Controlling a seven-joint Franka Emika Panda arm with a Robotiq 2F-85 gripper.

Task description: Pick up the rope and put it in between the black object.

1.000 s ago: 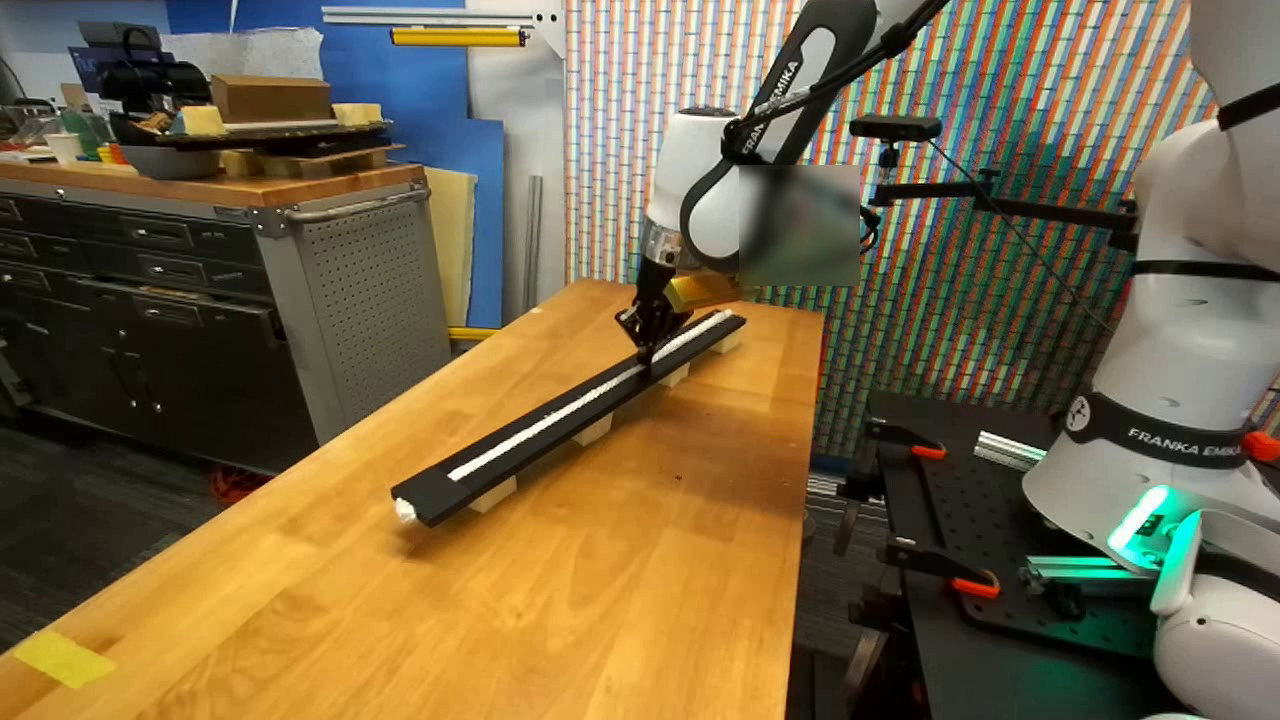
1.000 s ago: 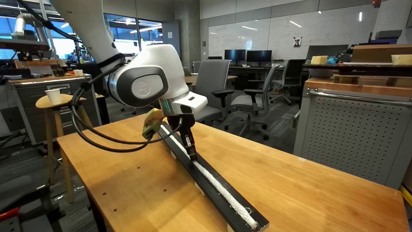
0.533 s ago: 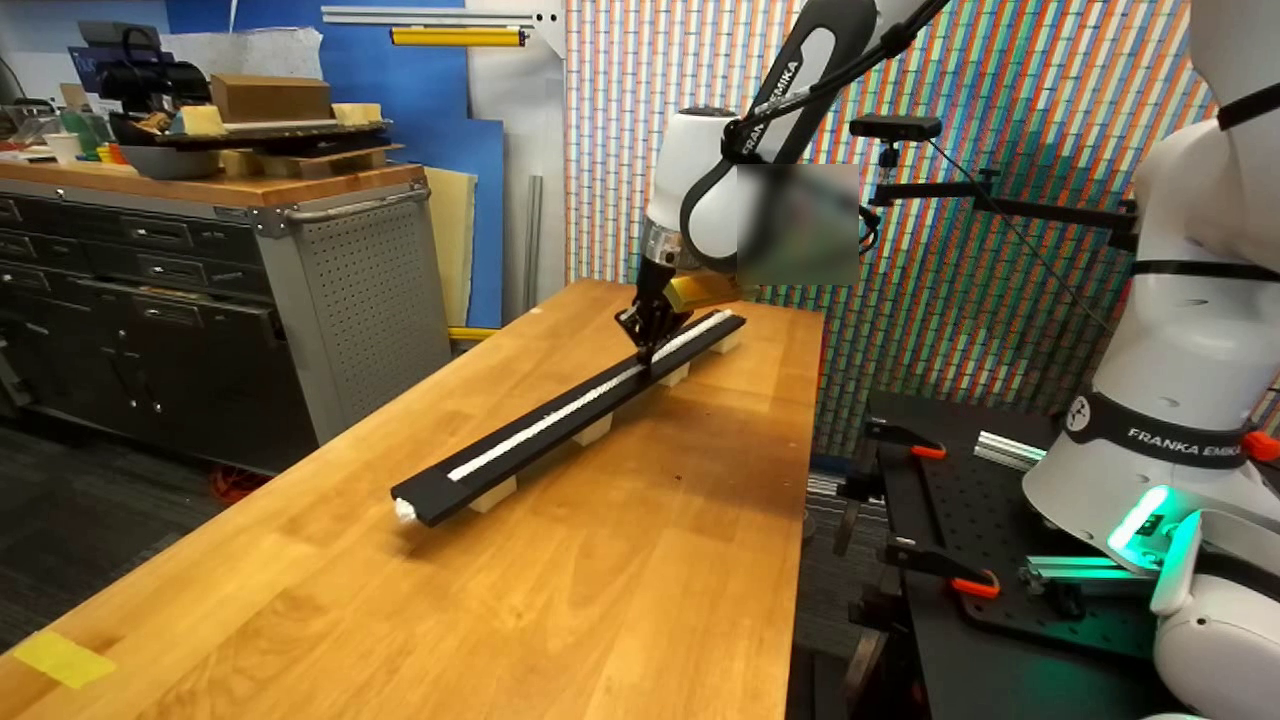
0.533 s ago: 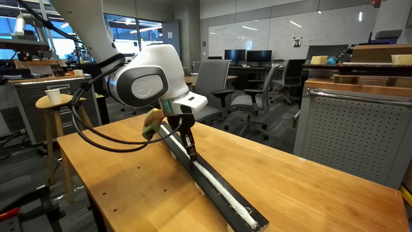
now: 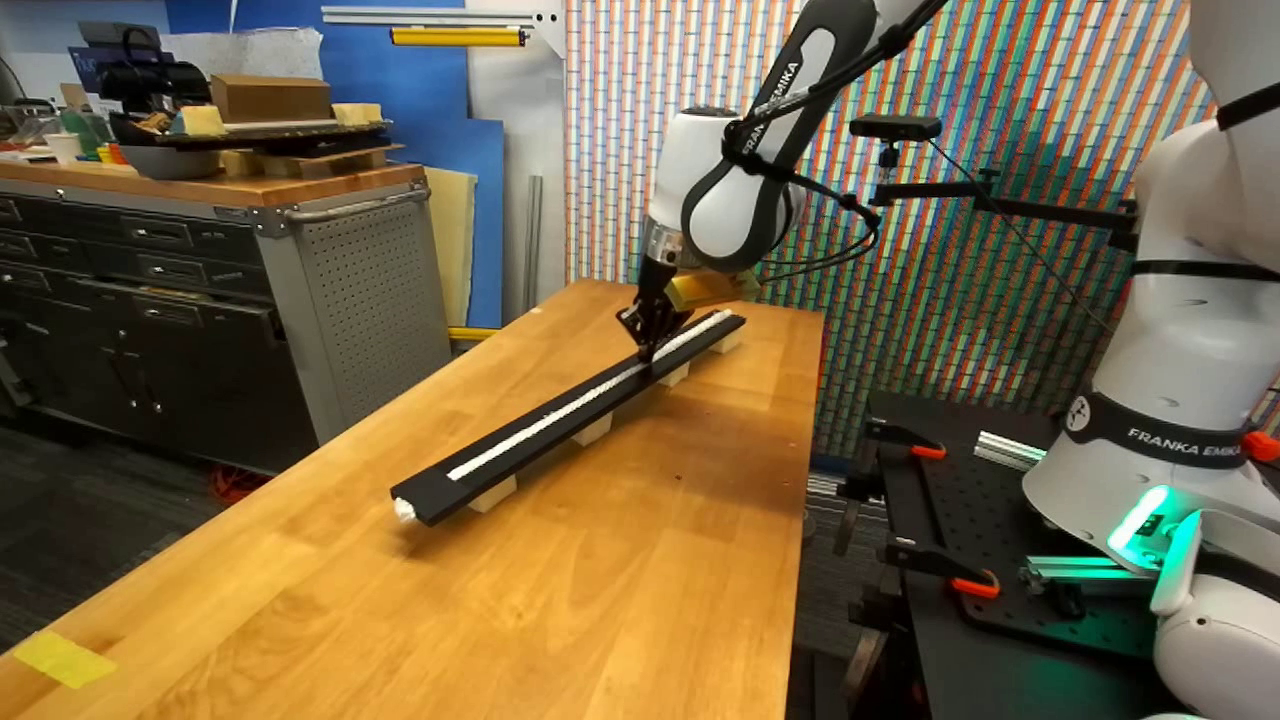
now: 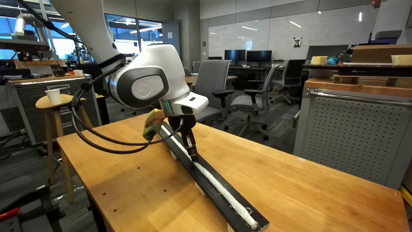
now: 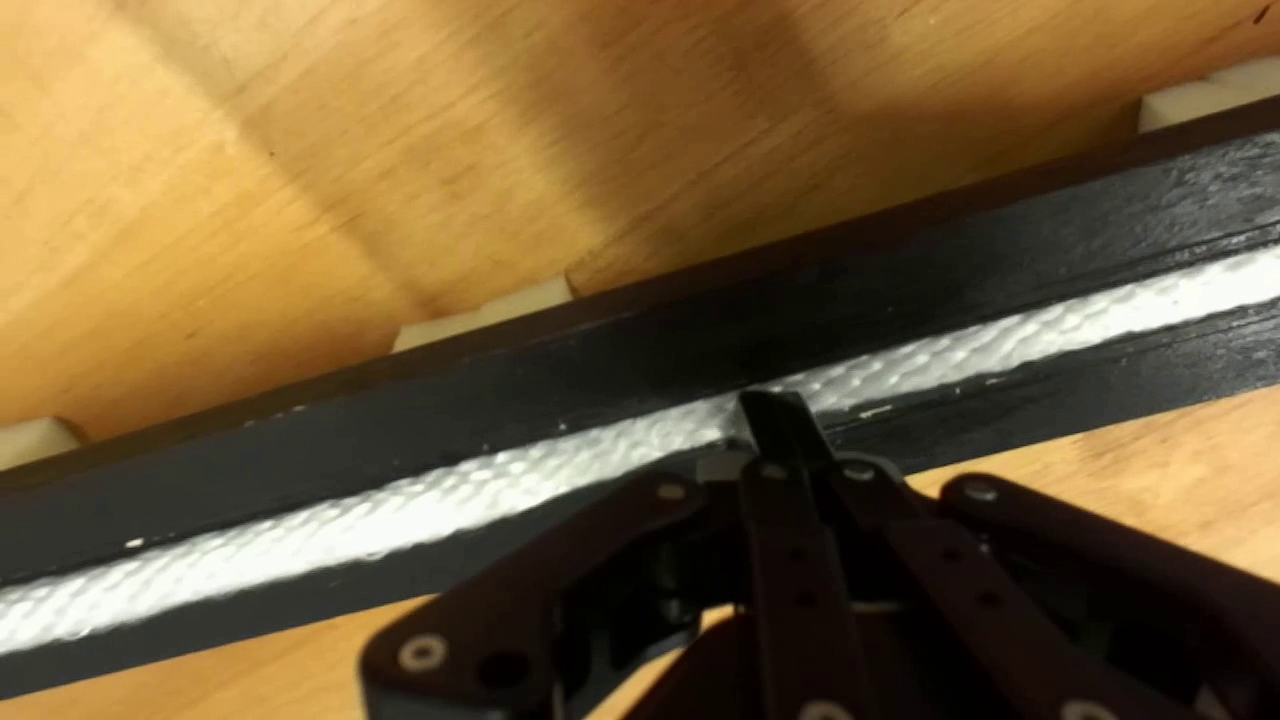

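The rope (image 5: 550,420) is a thin white braided cord lying lengthwise in the groove of the black object (image 5: 430,490). In an exterior view the rope (image 6: 222,190) and the black object (image 6: 215,201) run diagonally along the table. The wrist view shows the rope (image 7: 400,520) sunk between the two black sides of the black object (image 7: 640,345). My gripper (image 7: 772,398) is shut, its fingertips together on top of the rope. In both exterior views the gripper (image 5: 646,357) (image 6: 194,159) points down and touches or nearly touches the rope. Rope directly under the fingertips is hidden.
Small pale wooden blocks (image 5: 594,430) hold the black object above the wooden table (image 5: 640,600). Black cables (image 6: 106,145) loop beside the wrist. A grey perforated cabinet (image 5: 370,300) stands beyond the table. Yellow tape (image 5: 64,657) marks a table corner.
My gripper has shifted only very slightly along the black object. The rope and the black object have not visibly moved.
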